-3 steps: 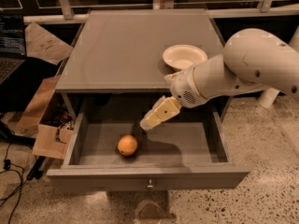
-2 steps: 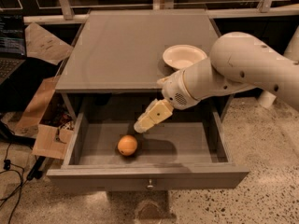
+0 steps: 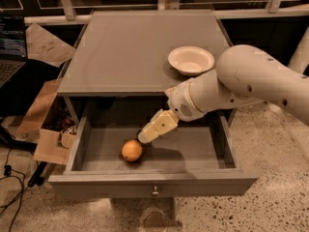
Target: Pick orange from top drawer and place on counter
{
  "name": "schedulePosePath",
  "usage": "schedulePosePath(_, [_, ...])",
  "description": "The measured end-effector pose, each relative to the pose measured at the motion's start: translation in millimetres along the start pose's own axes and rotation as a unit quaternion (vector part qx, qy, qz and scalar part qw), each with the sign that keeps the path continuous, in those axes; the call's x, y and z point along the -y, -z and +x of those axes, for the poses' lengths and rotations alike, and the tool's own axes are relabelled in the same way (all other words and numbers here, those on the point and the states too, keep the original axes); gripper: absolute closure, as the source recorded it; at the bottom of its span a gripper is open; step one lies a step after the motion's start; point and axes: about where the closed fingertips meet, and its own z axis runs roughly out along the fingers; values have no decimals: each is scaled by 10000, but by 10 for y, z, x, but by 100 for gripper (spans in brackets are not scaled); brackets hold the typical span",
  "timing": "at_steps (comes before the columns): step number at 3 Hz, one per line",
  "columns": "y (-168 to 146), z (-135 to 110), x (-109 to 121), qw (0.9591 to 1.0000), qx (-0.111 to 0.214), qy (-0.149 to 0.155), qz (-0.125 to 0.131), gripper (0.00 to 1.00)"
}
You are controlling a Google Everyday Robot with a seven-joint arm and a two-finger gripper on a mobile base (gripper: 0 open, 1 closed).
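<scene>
Speckled terrazzo floor [image 3: 270, 211] fills the near edge, and just above it stands the flat grey front panel of the top drawer [image 3: 203, 151], pulled fully open, with its small metal knob [image 3: 155, 193] at centre. Inside, the orange [image 3: 132, 150] lies on the drawer bottom, left of centre and towards the front. It sits just where it did a second ago.

What has changed is the hand [image 3: 144, 138]. Over the last second it has slid leftward and dipped lower into the drawer. Its tan tip now hangs just above and to the right of the orange, very near it, though I cannot say that they touch. Whether the hand is spread or pressed together I cannot tell. It is certainly not carrying the fruit.

Behind it, the thick white arm [image 3: 251, 81] reaches in from the right and has swung further across the front right corner of the worktop [image 3: 125, 52]. A cream-white bowl [image 3: 191, 60] rests on the worktop's right side, unmoved. Further back are cardboard pieces [image 3: 46, 129] at the left, a laptop [image 3: 9, 47] and a dark railing.

I judge this to be the closing part of the approach. The reach is nearly spent and the grasp comes next, with lifting out and setting down on the worktop all yet to do. A round, smooth fruit may roll if nudged from the side, so a descent squarely over it seems wise.
</scene>
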Motion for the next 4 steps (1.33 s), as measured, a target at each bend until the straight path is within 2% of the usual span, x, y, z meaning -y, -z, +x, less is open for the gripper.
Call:
schedulePosePath(2, [-320,236,-156,9992,-14,-376,-150,0])
schedulePosePath(3, [-655,250,-179,9993,37,-358,-139,0])
schedulePosePath(4, [-1240,220,-129,9992,-85,-304,260,0])
